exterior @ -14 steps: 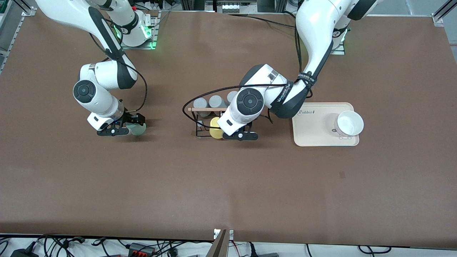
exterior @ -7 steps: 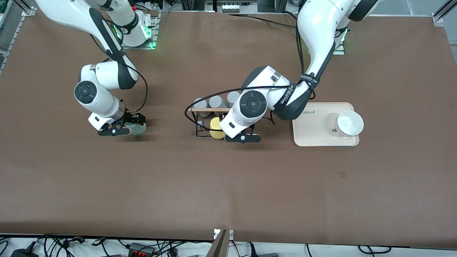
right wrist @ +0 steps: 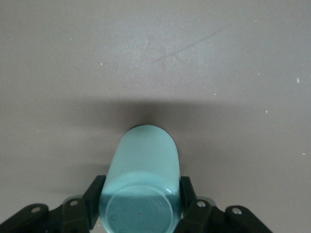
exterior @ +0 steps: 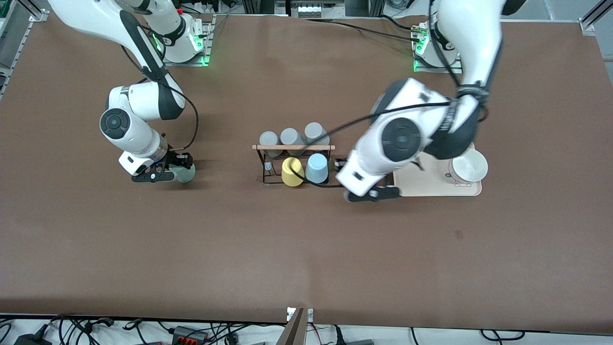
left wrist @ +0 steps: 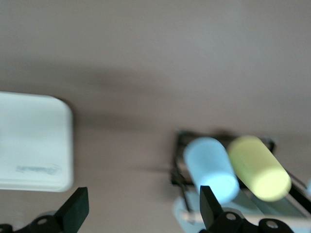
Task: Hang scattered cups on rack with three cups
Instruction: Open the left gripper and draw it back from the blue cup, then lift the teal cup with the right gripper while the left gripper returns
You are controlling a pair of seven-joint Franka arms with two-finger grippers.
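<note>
The black wire rack [exterior: 293, 147] stands mid-table with a wooden rod on top. A light blue cup [exterior: 316, 168] and a yellow cup [exterior: 291, 171] hang on its nearer side, three grey cups [exterior: 290, 136] on its farther side. My left gripper [exterior: 371, 194] is open and empty, between the rack and the tray. In the left wrist view its fingers [left wrist: 75, 209] stand wide apart, with the light blue cup [left wrist: 210, 167] and yellow cup [left wrist: 257, 167] ahead. My right gripper [exterior: 165, 172] is shut on the sage green cup [exterior: 185, 173] at the table; the right wrist view shows that cup [right wrist: 141, 174] between the fingers [right wrist: 92, 196].
A beige tray [exterior: 421, 184] lies toward the left arm's end, with a white bowl [exterior: 468, 165] on it; the tray's corner shows in the left wrist view [left wrist: 34, 141]. The table is brown and bare nearer the front camera.
My left gripper has let go of the light blue cup, now uncovered on the rack, and has moved away toward the tray. My right gripper has stayed on the green cup.
</note>
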